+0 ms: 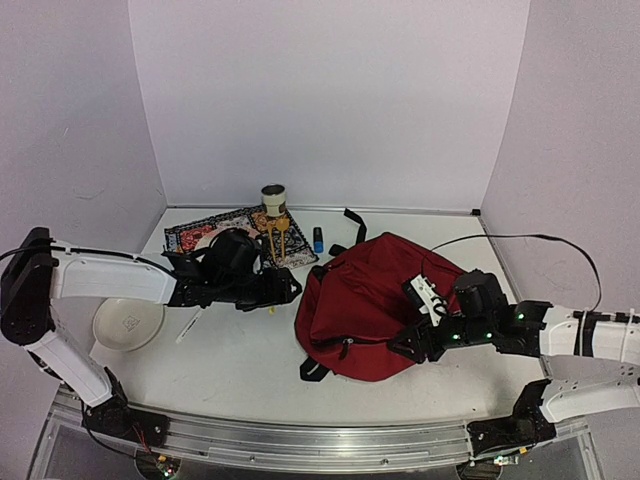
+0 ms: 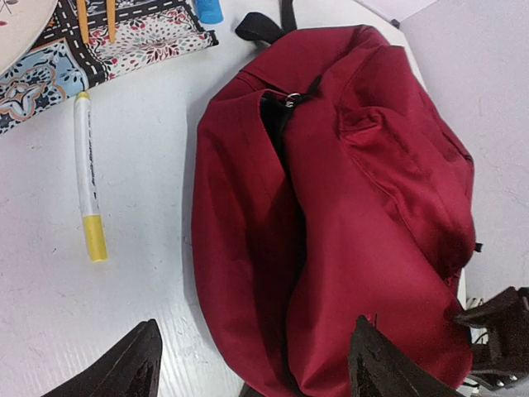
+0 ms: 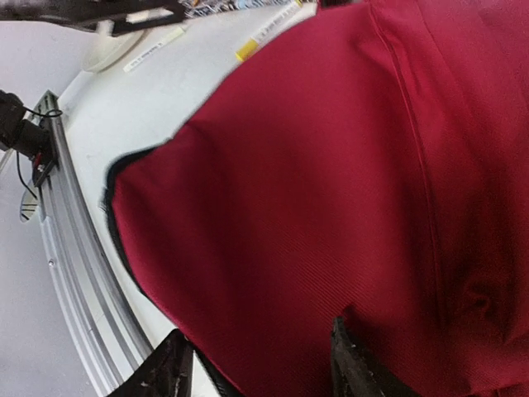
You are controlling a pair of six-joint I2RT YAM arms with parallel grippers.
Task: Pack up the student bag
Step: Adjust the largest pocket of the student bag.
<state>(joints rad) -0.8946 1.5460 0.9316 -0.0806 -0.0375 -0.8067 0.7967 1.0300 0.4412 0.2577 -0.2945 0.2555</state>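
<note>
Student bag (image 1: 370, 300), a large soft dark-red fabric backpack, lies slumped right of centre on the white table (image 1: 240, 370); a dark slit opening shows near its far end. Right gripper (image 3: 260, 368) is over the near right flank, spread, red cloth beneath. Left gripper (image 2: 256, 368) is just left of the bag, spread wide, pinching nothing. White marker with yellow cap (image 2: 88, 178) lies alongside. White round dish (image 1: 128, 322) sits far left. Beyond are a patterned cloth mat (image 1: 195, 235), partly under the left arm, and a brown-banded cup (image 1: 274, 198).
</note>
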